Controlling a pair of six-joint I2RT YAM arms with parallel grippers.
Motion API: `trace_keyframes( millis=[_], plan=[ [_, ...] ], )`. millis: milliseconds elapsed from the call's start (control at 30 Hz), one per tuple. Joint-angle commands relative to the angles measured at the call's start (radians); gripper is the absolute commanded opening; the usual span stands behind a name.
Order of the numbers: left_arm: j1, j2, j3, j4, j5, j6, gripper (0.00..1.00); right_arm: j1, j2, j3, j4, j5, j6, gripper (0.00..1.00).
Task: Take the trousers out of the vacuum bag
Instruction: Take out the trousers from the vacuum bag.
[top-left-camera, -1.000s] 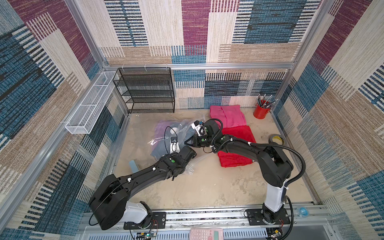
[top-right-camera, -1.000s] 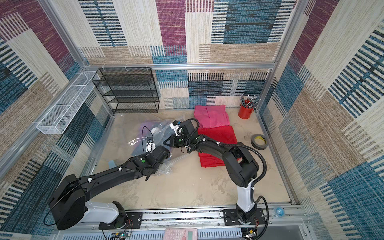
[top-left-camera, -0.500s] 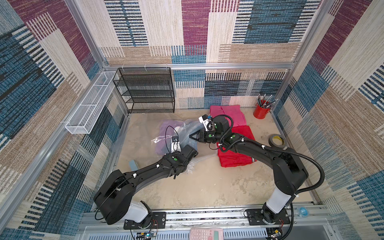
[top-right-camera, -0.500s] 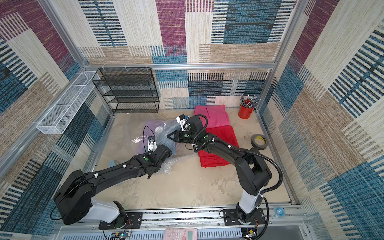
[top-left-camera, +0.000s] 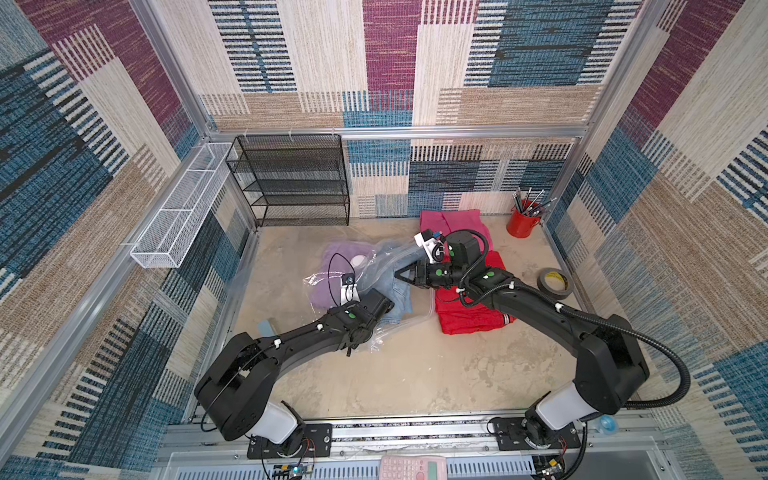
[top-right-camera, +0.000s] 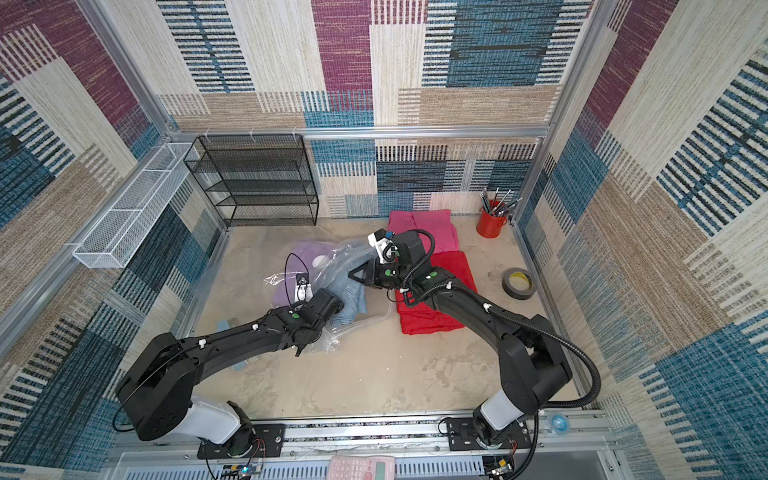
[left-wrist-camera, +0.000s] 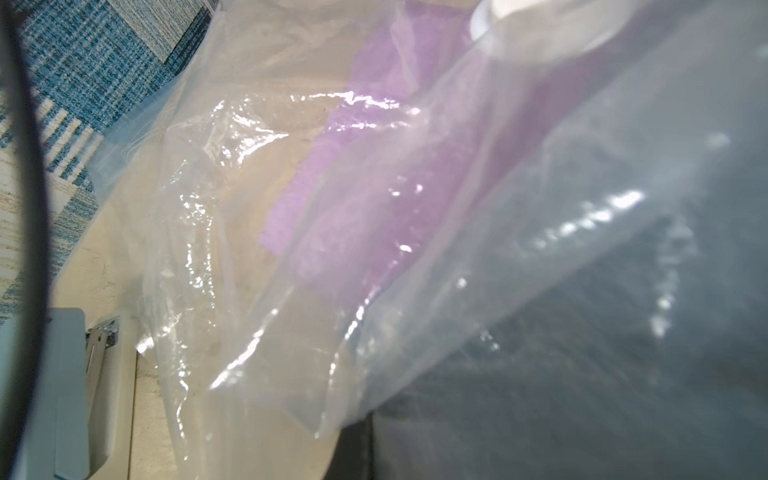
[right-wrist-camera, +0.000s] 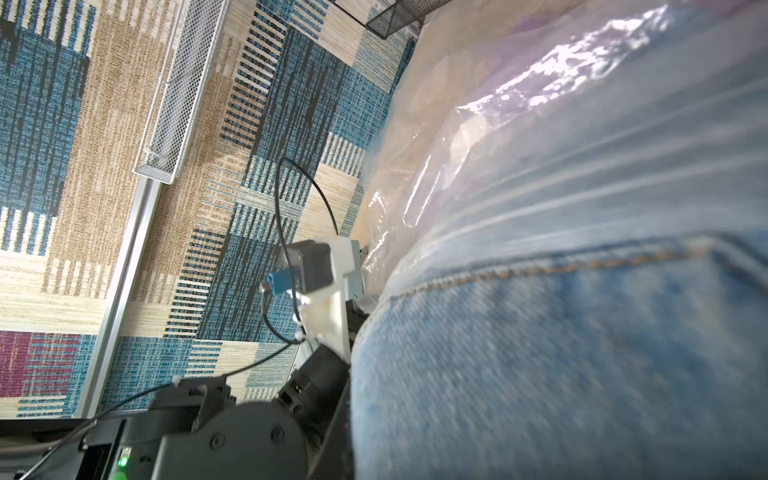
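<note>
Pull the denim trousers (top-left-camera: 401, 297), pinched in the right jaws and half out of the vacuum bag (top-left-camera: 376, 259) mid-worktop (top-left-camera: 415, 374), out slowly. Pin the bag down with the shut left jaws.

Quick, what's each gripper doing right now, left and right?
Left gripper: shut, fingertips buried under the vacuum bag; what it pinches cannot be told.
Right gripper: shut on the light-blue denim trousers.
</note>
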Motion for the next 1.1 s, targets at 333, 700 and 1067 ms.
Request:
trace_keyframes(
  millis=[333,700,1067],
  plan=[
    [0.071,0.127,0.016,0.065,0.051,0.088,0.00,-0.064,-0.145,-0.104,0.040,-0.130,-0.054,0.00],
    [0.131,0.219,0.084,0.057,0.100,0.079,0.00,-0.087,-0.229,-0.081,-0.091,0.005,-0.132,0.00],
    [0.220,0.232,0.081,0.078,0.114,0.107,0.00,-0.256,-0.334,-0.083,-0.189,-0.013,-0.210,0.00]
  ],
)
